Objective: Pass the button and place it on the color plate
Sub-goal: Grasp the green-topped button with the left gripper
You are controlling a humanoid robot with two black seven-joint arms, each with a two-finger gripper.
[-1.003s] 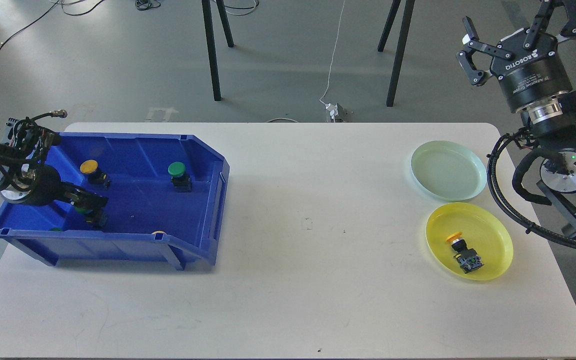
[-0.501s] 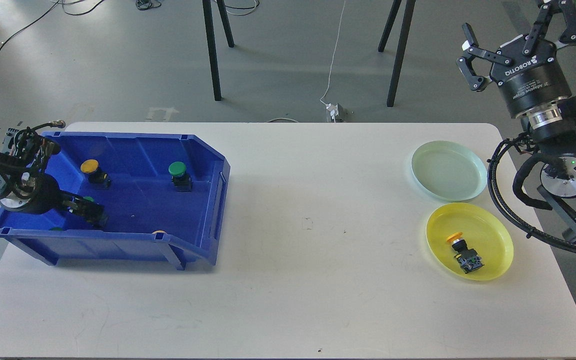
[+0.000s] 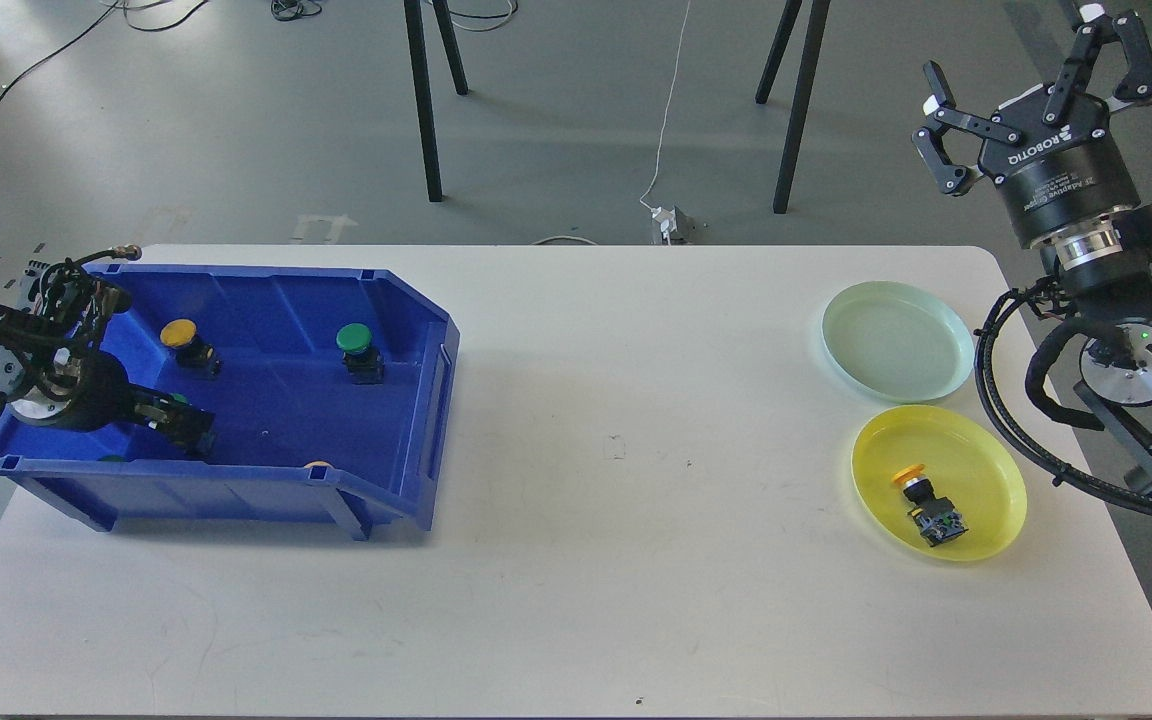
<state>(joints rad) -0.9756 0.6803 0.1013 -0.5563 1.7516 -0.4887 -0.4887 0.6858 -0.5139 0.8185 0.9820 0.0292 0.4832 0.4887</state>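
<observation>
L gripper (image 3: 186, 428) in blue bin (image 3: 416, 330), jaw state unclear, barely shifted, R gripper (image 3: 1036, 95) wide, lowered slightly.

— What else do I have in view?
— Black stand legs (image 3: 423, 100) on the grey floor (image 3: 236, 130), well left of my right gripper (image 3: 1031, 80), with a white cable (image 3: 671, 110) running to a plug block (image 3: 671, 222).

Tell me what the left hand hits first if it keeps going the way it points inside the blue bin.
The left hand points right and slightly down, low in the blue bin. Ahead lies bare bin floor, then probably the bin's front wall; depth is unclear. The green button sits off that line.
</observation>
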